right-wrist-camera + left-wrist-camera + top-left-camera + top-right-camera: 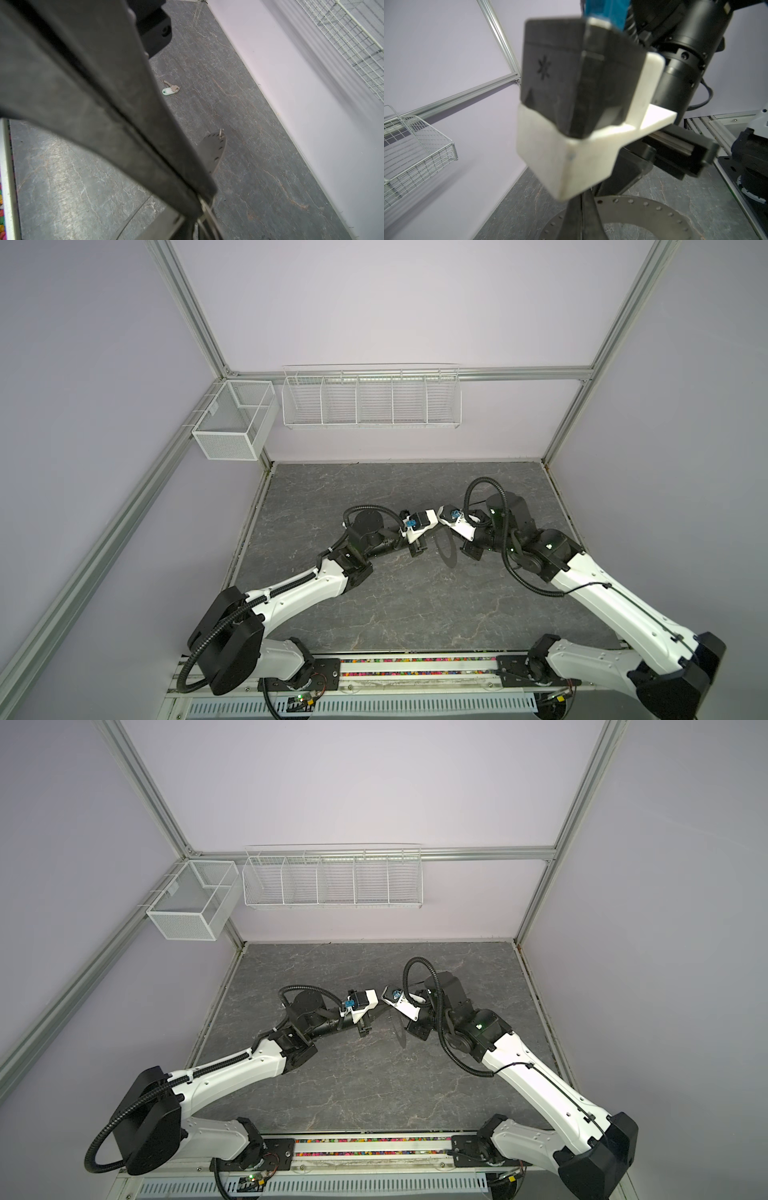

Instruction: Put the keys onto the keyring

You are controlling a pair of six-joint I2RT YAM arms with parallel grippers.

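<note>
Right fingers [104,93] fill the near view, pressed together; keyring [215,151] is up off the surface [270,166].
Left fingers [575,220] are also pressed together and meet the keyring [654,208] close to my right tips. In a top view the keyring [446,547] stands on edge between both arms, and I cannot tell which pair bears it. Thin bright wire [205,207] at my right tips is unidentified. White-tag key [170,89] lies flat on the surface, well apart from the keyring; black-tag key not found. Judgement: the keyring is stiff, thin, smooth metal, apt to pivot in a pinch, so I grip across its flat band, clear of the small holes. The key is light and low. Its thicker plastic tag looks the easier hold, leaving the blade free.
</note>
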